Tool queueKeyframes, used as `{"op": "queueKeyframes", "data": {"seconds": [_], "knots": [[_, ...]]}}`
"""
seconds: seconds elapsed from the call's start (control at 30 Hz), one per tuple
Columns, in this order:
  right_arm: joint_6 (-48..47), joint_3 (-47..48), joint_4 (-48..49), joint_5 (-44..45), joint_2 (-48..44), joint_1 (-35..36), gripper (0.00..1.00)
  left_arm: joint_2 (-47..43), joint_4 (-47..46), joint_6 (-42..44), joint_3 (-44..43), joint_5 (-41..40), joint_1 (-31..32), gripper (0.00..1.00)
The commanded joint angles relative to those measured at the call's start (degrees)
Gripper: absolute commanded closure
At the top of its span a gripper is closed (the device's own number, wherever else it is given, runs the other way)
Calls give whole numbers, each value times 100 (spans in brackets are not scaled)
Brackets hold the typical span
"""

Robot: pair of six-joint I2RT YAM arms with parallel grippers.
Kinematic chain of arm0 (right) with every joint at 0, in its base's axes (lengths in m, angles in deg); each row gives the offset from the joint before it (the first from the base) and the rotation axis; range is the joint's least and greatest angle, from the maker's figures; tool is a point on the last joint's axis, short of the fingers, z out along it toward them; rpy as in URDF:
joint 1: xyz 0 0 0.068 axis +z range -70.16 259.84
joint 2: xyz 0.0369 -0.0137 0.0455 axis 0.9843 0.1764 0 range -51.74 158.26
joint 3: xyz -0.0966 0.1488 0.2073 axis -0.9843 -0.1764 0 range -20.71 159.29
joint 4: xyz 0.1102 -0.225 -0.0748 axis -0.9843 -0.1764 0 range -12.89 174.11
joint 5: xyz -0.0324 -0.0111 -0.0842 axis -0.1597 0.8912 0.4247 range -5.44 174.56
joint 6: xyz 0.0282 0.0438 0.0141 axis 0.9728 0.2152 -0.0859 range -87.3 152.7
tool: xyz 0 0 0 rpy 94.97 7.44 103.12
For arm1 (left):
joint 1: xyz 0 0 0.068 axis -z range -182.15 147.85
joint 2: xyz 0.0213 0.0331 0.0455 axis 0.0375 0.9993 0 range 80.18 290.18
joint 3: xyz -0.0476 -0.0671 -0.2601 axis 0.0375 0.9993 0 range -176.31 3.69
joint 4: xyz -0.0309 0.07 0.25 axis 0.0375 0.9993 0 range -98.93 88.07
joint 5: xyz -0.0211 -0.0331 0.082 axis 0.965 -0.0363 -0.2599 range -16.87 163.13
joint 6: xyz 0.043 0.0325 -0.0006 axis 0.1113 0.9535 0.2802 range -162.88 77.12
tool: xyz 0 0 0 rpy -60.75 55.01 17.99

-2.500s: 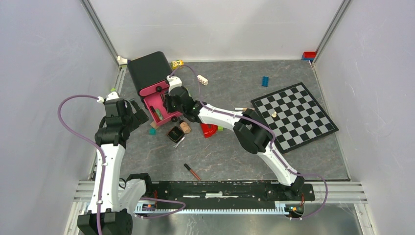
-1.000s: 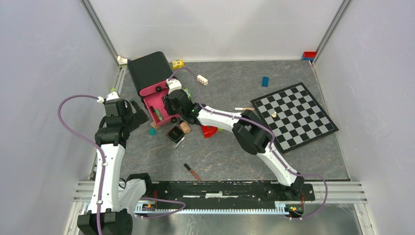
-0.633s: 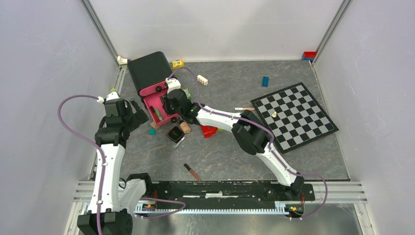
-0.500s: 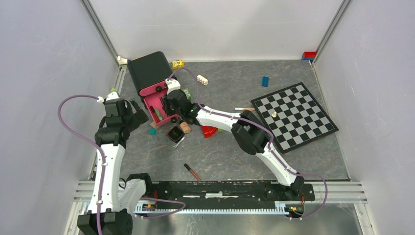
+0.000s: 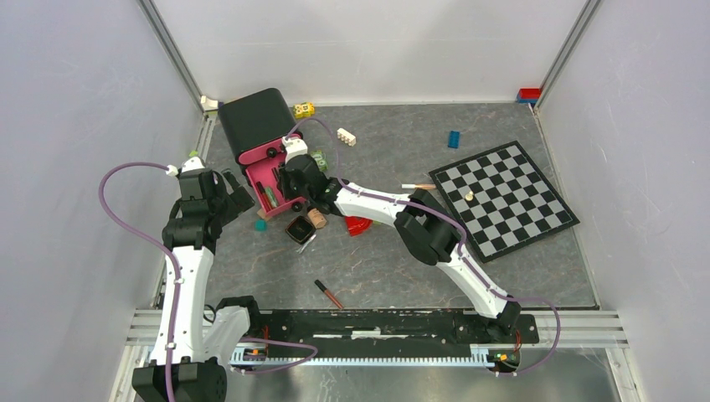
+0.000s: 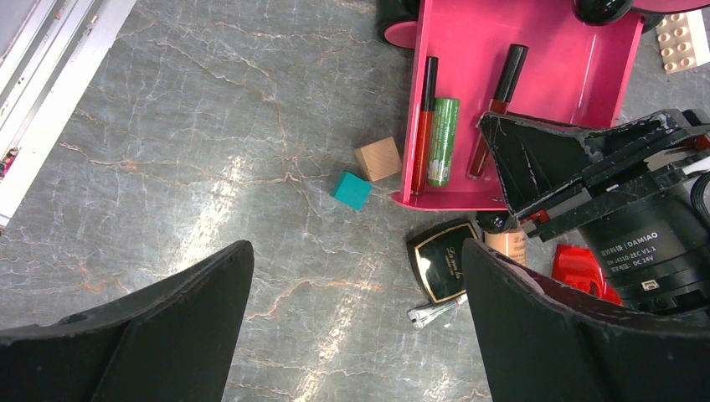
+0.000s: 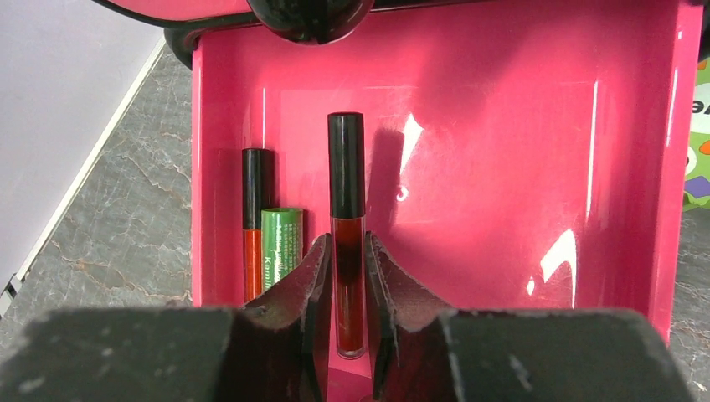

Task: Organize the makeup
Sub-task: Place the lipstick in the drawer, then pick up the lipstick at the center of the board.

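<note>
Right gripper [image 7: 346, 251] has edged left, deeper over the pink tray [image 7: 502, 167], clamped on a dark-red tube [image 7: 347, 209] at its floor; release looks due. Left gripper [image 6: 353, 247] hangs spread, empty. Stray tube [image 5: 328, 293] lies nearest, compact [image 6: 441, 266] farther, beside the tray; both remain.

Dark-red gloss tube, black cap [image 7: 347, 201], lies lengthwise in pink tray [image 7: 502, 167], lower end pinched by right gripper [image 7: 347, 249]. Orange-red slim tube, black cap [image 7: 254, 218], along tray's left wall, with green cylindrical tube [image 7: 280, 239] touching it. Square black compact [image 6: 444, 268] and small beige black-capped bottle [image 6: 507, 243] side by side on grey table [image 6: 209, 126], just outside tray. Dark-red pencil [image 5: 328, 293] and pink-white pencil [image 5: 416, 186] lie flat, well apart.
</note>
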Motion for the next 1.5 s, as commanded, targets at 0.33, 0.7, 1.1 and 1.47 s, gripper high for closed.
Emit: {"op": "queueKeyframes", "data": {"seconds": [0.33, 0.7, 1.1, 1.47], "knots": [[-104, 124, 185, 94, -243, 24, 69, -63, -171, 63, -27, 19, -6, 0], [-713, -914, 661, 297, -1436, 23, 68, -78, -170, 65, -27, 19, -9, 0], [-1659, -3639, 948, 637, -3714, 23, 63, -72, -170, 54, -34, 19, -9, 0], [-1141, -5288, 180, 387, -4886, 299, 62, -29, -179, 58, -27, 38, -5, 0]]}}
